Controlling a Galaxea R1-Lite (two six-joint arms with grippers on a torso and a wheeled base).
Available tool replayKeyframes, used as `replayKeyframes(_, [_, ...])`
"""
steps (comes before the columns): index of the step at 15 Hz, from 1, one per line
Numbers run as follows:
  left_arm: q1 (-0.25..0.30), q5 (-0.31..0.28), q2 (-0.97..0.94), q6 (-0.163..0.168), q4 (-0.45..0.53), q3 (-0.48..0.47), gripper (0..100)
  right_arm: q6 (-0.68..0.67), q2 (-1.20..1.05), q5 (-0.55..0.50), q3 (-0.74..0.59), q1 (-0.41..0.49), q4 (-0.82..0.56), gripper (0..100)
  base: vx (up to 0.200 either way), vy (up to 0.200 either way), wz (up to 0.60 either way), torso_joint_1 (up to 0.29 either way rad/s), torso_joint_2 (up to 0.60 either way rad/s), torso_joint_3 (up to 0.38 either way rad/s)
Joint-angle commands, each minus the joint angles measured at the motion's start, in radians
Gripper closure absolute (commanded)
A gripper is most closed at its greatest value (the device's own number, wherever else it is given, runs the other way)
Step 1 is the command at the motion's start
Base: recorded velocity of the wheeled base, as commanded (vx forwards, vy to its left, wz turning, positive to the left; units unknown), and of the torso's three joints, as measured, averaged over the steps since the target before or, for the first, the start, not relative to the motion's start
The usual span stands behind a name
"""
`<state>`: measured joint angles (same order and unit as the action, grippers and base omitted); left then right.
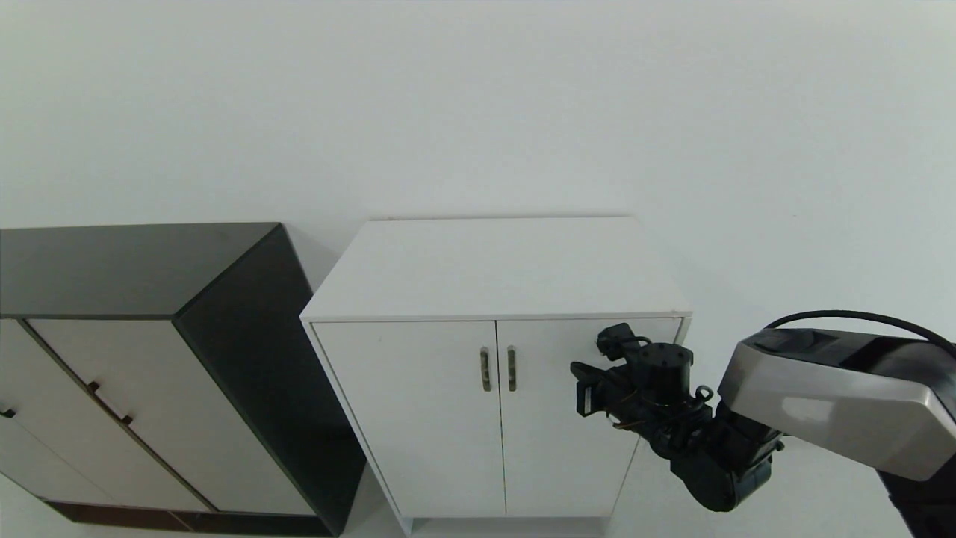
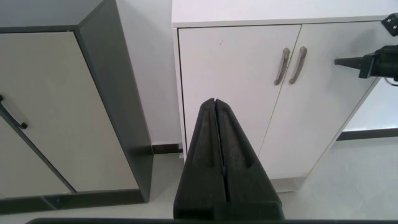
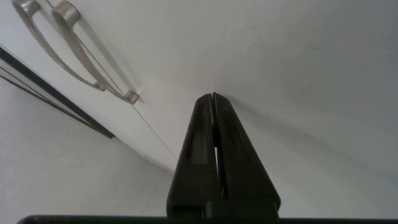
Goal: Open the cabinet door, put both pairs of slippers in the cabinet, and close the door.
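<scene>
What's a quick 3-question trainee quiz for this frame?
1. True or false: both doors of the white cabinet are shut.
2. The right gripper hangs in front of which of its doors? A) left B) right C) neither
3. Fill in: the left gripper has its fingers ___ (open/shut).
Key: 1 true; 2 B; 3 shut.
</scene>
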<state>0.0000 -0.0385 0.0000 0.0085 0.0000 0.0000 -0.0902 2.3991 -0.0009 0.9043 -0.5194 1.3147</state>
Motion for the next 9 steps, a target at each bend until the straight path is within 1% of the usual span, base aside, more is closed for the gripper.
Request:
replayKeyframes(1, [0.000, 0.000, 0.000, -0.001, 0.000, 0.000, 100, 0.001, -0.114, -0.014, -0.094, -0.005, 0.011, 100, 0.000, 0.000, 0.00, 0.000, 0.00, 0.000])
replayKeyframes(4, [0.000, 0.000, 0.000, -0.001, 0.000, 0.000, 100, 0.006, -0.308, -0.087, -0.317, -0.014, 0.047, 100, 0.000, 0.000, 0.00, 0.000, 0.00, 0.000])
replayKeyframes(6, [0.000, 0.000, 0.000, -0.001, 0.000, 0.000, 100, 0.006, -0.479, -0.122, -0.524, -0.014, 0.074, 100, 0.000, 0.000, 0.00, 0.000, 0.00, 0.000])
replayKeyframes(8, [0.000, 0.000, 0.002, -0.001, 0.000, 0.000, 100, 0.006, -0.652, -0.185, -0.736, -0.014, 0.081, 100, 0.000, 0.000, 0.00, 0.000, 0.00, 0.000])
replayKeyframes(9, [0.000, 0.002, 0.000, -0.001, 0.000, 0.000, 100, 0.007, -0.729, -0.215, -0.821, -0.014, 0.080, 100, 0.000, 0.000, 0.00, 0.000, 0.00, 0.000])
